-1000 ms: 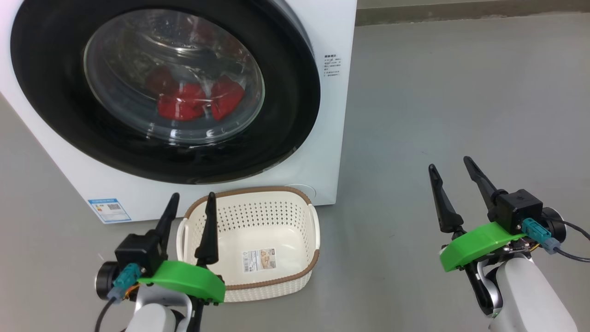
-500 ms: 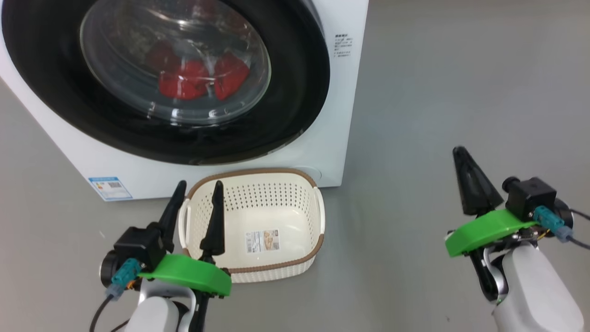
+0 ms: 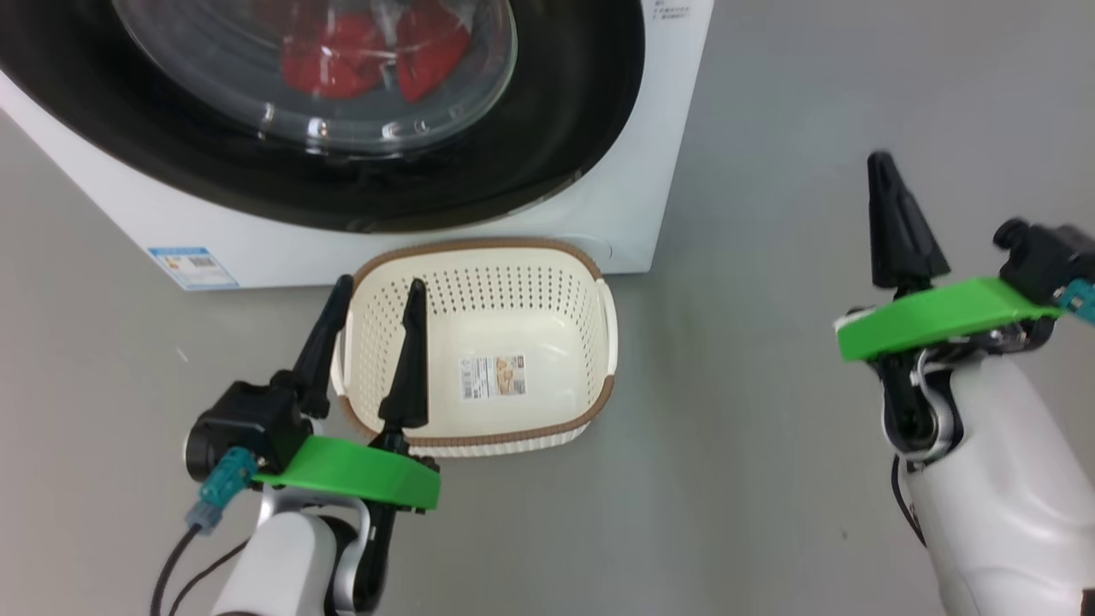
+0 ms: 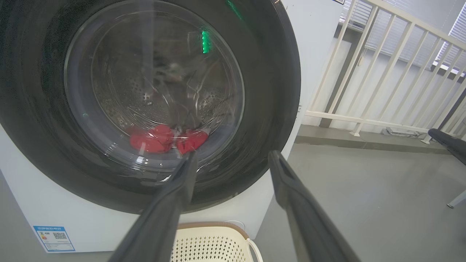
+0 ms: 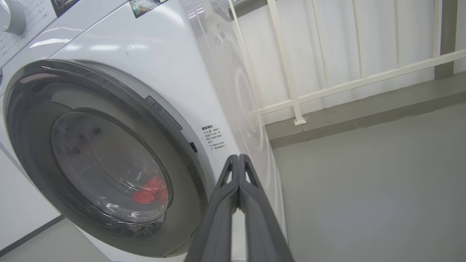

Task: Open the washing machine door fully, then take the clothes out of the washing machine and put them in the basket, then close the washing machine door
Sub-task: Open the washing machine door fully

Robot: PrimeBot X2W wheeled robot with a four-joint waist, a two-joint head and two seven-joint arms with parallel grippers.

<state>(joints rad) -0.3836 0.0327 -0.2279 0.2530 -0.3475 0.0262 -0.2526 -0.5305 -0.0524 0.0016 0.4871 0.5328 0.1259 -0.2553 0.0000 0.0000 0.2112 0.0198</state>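
Right wrist view: my right claw [image 5: 239, 157] is pinched together, empty. I should hook the rim of the washing machine door [image 5: 105, 160], middle left, and pull slowly.

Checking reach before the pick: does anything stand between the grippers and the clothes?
Yes. The door is shut, so its glass lies between the clothes and both the left gripper and the right gripper. The basket stands on the floor below the door.
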